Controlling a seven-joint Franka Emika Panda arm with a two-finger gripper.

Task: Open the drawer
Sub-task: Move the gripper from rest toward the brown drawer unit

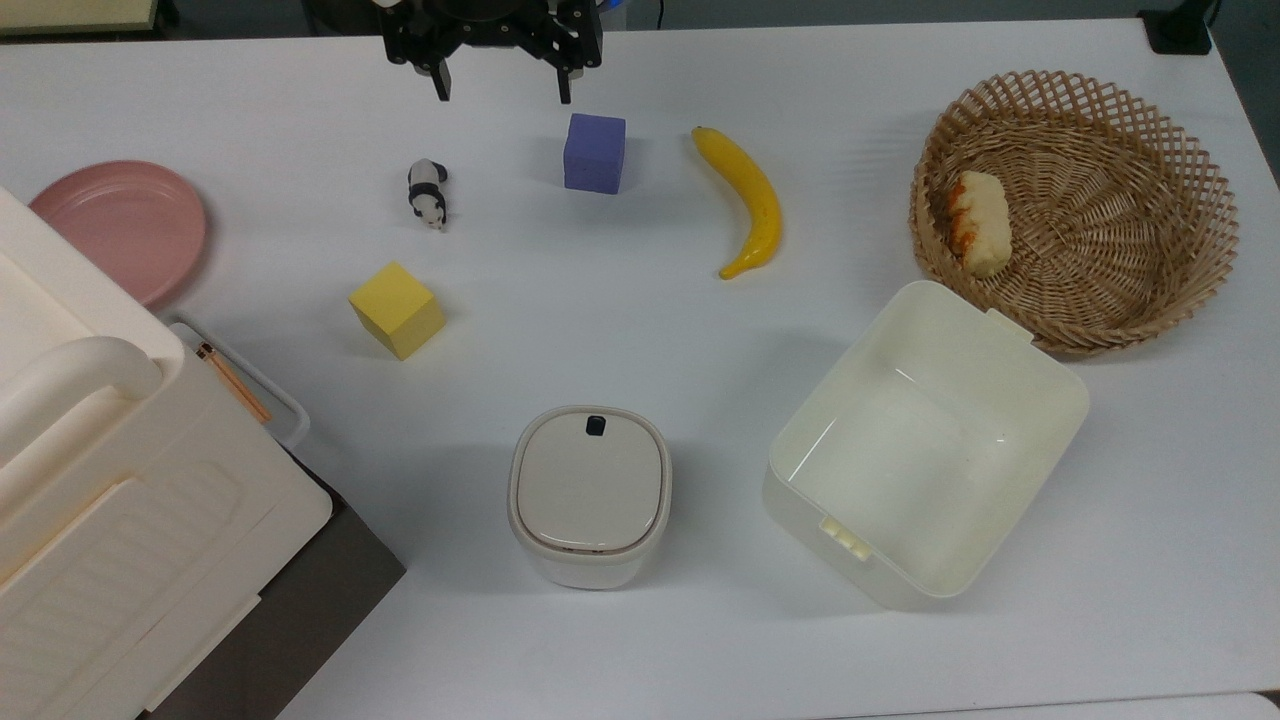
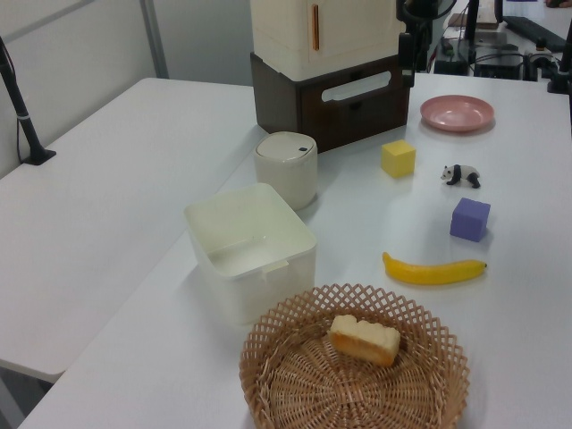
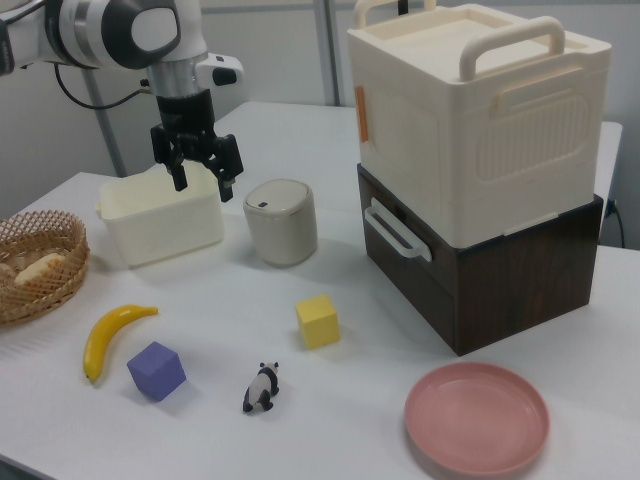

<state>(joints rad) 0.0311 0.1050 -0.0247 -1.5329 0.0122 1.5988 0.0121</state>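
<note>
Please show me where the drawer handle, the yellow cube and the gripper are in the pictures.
drawer handle (image 3: 398, 233): right view, middle of the white loop on the dark-brown drawer front.
yellow cube (image 3: 318, 321): right view, its front face.
gripper (image 3: 204, 182): right view, the gap between its two open fingertips, above the table.

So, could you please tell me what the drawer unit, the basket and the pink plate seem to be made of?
The drawer sits in a dark-brown body with a wood-grain look, likely wood or laminate; its white loop handle looks like smooth plastic. The basket is tan woven lattice, probably wicker or rattan. The pink plate has a matte, even surface, so plastic or ceramic; I can't tell which.
</note>
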